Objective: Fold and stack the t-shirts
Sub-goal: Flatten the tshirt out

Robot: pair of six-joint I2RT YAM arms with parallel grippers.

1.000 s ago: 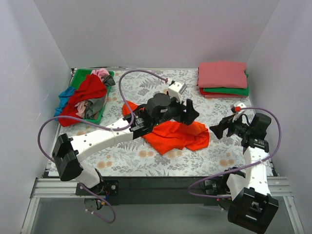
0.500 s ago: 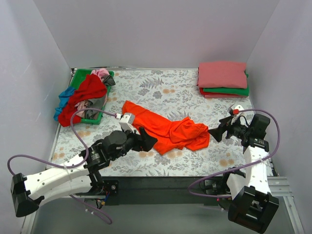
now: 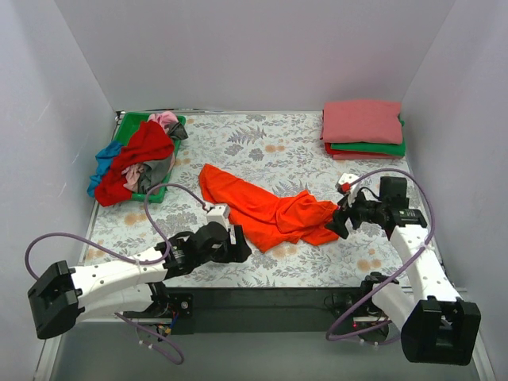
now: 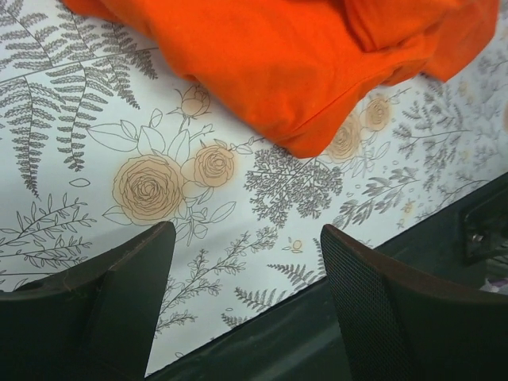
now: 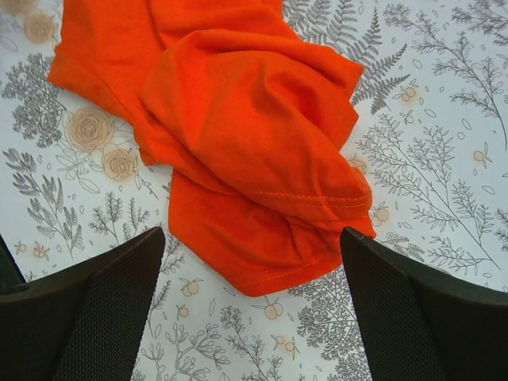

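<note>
A bright orange-red t-shirt [image 3: 266, 208] lies crumpled in the middle of the floral cloth; it also shows in the left wrist view [image 4: 294, 63] and in the right wrist view [image 5: 246, 135]. My left gripper [image 3: 240, 246] is open and empty, low by the shirt's near edge. My right gripper [image 3: 337, 221] is open and empty, just right of the shirt's right end. A folded stack [image 3: 363, 128] with coral pink, green and red shirts sits at the back right. Unfolded red, blue, grey and pink shirts [image 3: 136, 159] are piled at the back left.
A green tray [image 3: 127, 125] under the unfolded pile stands at the back left corner. The floral table cloth [image 3: 270, 147] covers the table. The table's dark front edge [image 4: 381, 278] runs close under the left gripper. White walls close in three sides.
My left arm swung back from over the shirt to the near left, then edged right toward the shirt's near edge. My right gripper moved left and down to the shirt's right end.
</note>
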